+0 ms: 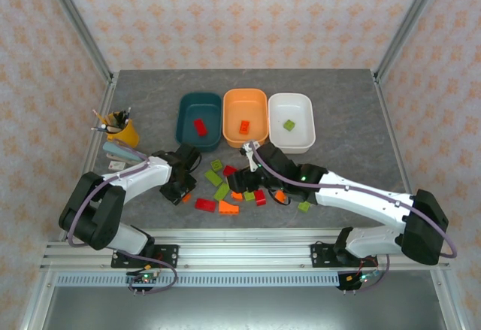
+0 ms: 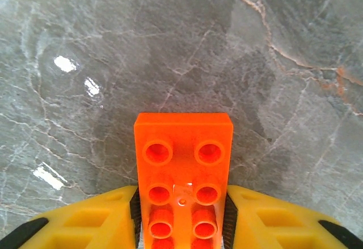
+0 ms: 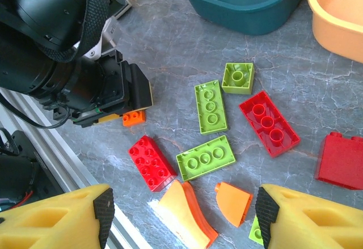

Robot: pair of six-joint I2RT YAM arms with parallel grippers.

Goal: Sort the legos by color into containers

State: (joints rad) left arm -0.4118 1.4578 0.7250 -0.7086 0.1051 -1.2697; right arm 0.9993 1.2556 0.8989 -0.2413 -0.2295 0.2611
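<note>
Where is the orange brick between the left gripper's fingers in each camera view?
Top external: the orange brick sits at the left gripper's tip, left of the loose bricks.
Left wrist: the brick bottom centre, between the yellow fingers.
Right wrist: the brick left of centre, poking from under that gripper.
Shared landmark: the left gripper.

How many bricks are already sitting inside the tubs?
3: one red brick in the teal tub, one orange brick in the orange tub, one green brick in the white tub.

An orange brick (image 2: 182, 175) is sitting between yellow fingers (image 2: 85, 223) over a grey marbled table (image 2: 170, 45); a teal tub (image 1: 188, 112), orange tub (image 1: 246, 104) and white tub (image 1: 301, 112) are showing plain.
</note>
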